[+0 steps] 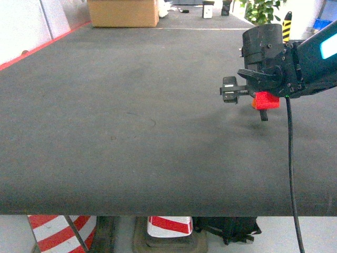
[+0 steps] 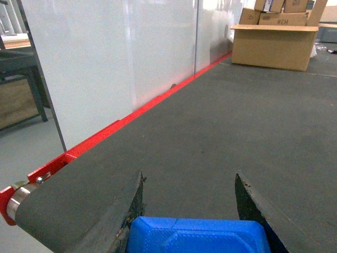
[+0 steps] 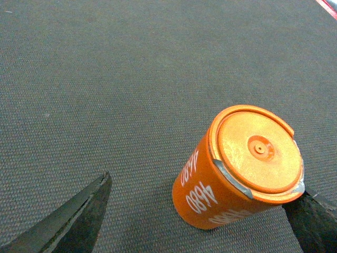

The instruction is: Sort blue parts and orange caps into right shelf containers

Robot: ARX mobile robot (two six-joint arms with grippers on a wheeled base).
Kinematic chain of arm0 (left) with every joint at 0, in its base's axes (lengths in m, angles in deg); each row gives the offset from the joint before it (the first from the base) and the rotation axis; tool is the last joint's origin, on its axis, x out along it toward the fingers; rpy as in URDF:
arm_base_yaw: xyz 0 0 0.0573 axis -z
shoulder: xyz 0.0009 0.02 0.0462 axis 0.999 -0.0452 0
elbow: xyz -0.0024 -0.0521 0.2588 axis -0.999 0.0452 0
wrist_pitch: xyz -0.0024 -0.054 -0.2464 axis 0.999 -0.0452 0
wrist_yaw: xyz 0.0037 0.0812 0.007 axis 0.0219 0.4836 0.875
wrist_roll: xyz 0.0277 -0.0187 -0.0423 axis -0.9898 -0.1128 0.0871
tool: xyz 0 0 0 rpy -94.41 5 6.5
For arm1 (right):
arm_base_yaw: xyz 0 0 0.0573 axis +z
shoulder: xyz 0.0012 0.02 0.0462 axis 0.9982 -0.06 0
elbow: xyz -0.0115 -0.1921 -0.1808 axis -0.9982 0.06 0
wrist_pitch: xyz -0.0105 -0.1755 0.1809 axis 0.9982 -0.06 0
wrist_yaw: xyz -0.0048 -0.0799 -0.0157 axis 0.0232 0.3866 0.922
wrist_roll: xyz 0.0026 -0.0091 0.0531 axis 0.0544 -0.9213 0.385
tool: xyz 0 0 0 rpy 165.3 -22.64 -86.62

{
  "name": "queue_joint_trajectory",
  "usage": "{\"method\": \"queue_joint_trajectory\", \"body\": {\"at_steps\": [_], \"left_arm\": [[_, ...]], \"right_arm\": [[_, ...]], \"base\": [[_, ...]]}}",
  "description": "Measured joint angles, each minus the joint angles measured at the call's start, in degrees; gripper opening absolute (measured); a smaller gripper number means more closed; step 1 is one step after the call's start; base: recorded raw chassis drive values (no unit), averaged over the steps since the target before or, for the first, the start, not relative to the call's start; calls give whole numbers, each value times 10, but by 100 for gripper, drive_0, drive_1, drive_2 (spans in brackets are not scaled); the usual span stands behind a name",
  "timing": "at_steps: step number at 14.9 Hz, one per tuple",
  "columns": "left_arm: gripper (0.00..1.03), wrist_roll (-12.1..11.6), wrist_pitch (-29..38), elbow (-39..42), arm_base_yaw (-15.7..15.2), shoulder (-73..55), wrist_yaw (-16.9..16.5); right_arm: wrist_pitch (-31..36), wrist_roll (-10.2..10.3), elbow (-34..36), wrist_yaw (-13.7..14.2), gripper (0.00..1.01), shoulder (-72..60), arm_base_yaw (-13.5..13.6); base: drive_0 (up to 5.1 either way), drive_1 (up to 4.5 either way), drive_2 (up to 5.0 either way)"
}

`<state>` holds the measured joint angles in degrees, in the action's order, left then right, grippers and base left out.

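An orange cap [image 3: 239, 168] with white "4680" print and a yellowish top stands on the dark grey table [image 3: 105, 79]. My right gripper [image 3: 208, 187] is open around it. Its left finger [image 3: 79, 221] is well clear and its right finger [image 3: 316, 221] is right at the cap's rim. From the head view, the right gripper [image 1: 247, 100] hangs at the right with the orange cap [image 1: 265, 100] under it. A blue part [image 2: 197, 236] sits between the fingers of my left gripper [image 2: 189, 175], touched on both sides. The right shelf containers are partly in view.
A cardboard box [image 1: 124, 13] stands at the table's far end, and also shows as the cardboard box [image 2: 274, 45]. White panels [image 2: 105, 63] and a red strip [image 2: 131, 118] run along the left edge. A red-and-white striped barrier [image 1: 168, 224] sits below the front edge.
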<state>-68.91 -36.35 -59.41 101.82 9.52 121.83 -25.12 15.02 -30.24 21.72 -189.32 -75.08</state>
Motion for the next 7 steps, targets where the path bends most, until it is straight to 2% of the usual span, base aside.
{"method": "queue_joint_trajectory", "body": {"at_steps": [7], "left_arm": [[41, 0, 0, 0, 0, 0, 0]], "right_arm": [[-7, 0, -21, 0, 98, -18, -17]], "base": [[0, 0, 0]]}}
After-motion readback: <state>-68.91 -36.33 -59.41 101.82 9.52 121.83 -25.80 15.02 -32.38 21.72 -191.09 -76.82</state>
